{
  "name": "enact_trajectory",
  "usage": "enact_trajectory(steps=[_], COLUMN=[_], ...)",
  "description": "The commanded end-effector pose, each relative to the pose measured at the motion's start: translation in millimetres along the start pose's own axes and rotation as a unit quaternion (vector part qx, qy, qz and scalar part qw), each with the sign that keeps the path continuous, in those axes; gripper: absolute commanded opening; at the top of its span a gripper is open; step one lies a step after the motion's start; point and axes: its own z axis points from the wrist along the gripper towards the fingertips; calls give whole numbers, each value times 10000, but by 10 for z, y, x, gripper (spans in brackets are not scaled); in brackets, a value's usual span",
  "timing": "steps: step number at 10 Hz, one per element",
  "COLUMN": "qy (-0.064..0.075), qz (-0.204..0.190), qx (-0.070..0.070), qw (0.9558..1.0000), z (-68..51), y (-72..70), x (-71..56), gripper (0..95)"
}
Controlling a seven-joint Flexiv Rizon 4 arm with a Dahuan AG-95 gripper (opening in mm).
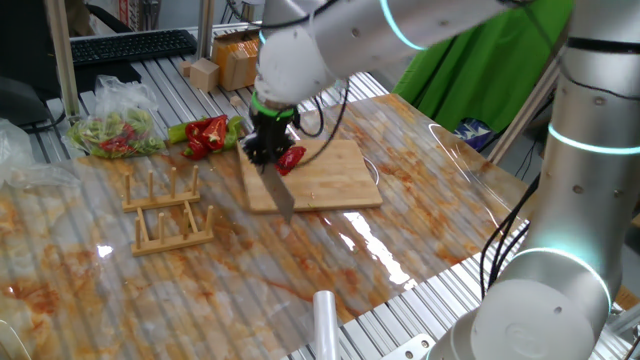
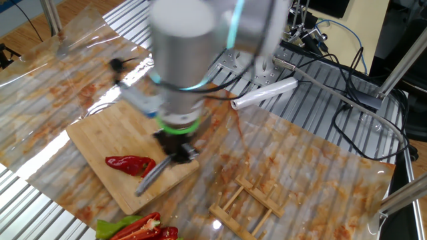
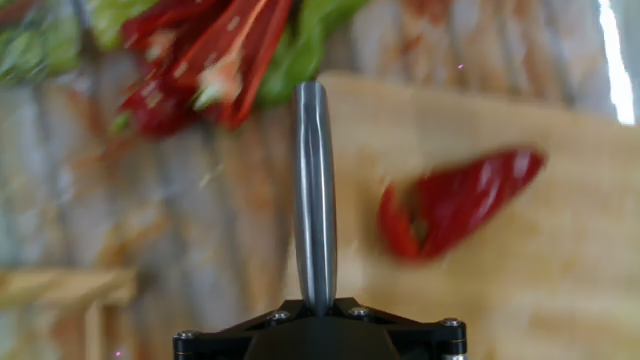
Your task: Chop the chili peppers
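Red chili lies on the board, just beside the knife clamped in the gripper. Risk: the glossy pepper may roll or skid sideways under an off-centre cut.

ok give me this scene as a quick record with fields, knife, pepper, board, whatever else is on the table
gripper: shut on the knife
knife: blade angled down, beside the pepper
chili pepper: one red pepper lying on the board, cut open at one end
cutting board: wooden, on the table
other peppers: red and green pile off the board
wooden rack: beside the board
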Motion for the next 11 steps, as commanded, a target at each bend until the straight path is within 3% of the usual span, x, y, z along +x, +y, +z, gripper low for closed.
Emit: enact_trajectory(steps=[1, 3, 6, 9, 11], qy=[17, -95, -105, -139, -65], qz=[98, -33, -114, -168, -17], qx=[9, -78, -110, -29, -46], qw=[10000, 9999, 9998, 9998, 10000], z=[-33, -59, -128, -229, -322], y=[100, 85, 47, -91, -265], x=[77, 86, 26, -40, -44], gripper=[0, 0, 0, 0, 0])
